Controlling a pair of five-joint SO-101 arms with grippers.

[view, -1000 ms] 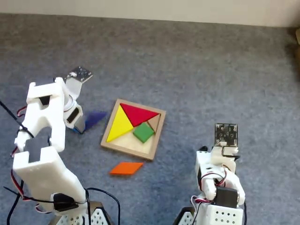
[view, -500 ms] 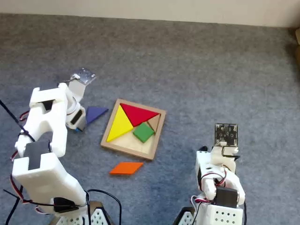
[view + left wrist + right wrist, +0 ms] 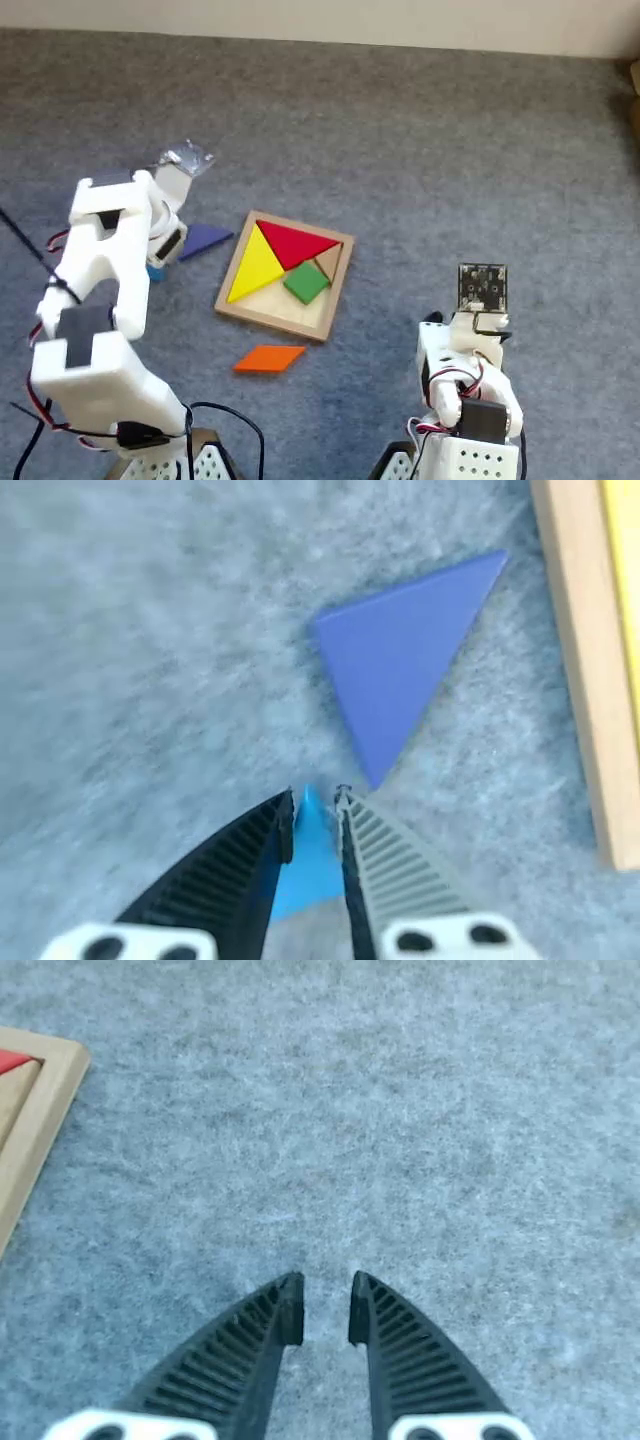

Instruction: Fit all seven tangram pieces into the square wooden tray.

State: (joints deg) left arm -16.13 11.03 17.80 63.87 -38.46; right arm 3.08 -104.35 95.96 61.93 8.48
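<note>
As the left gripper (image 3: 315, 798) draws back, baring the dark blue triangle (image 3: 400, 670), it stays pinched on the light blue piece (image 3: 308, 860), ready for the wooden tray (image 3: 272, 322).

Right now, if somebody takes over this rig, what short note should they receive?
Left gripper: shut on the light blue piece, beside the dark blue triangle on the carpet.
Right gripper: slightly open, empty, over bare carpet.
Done: yellow triangle, red triangle, green square in the tray.
To do: both blue pieces and the orange parallelogram go in.
</note>
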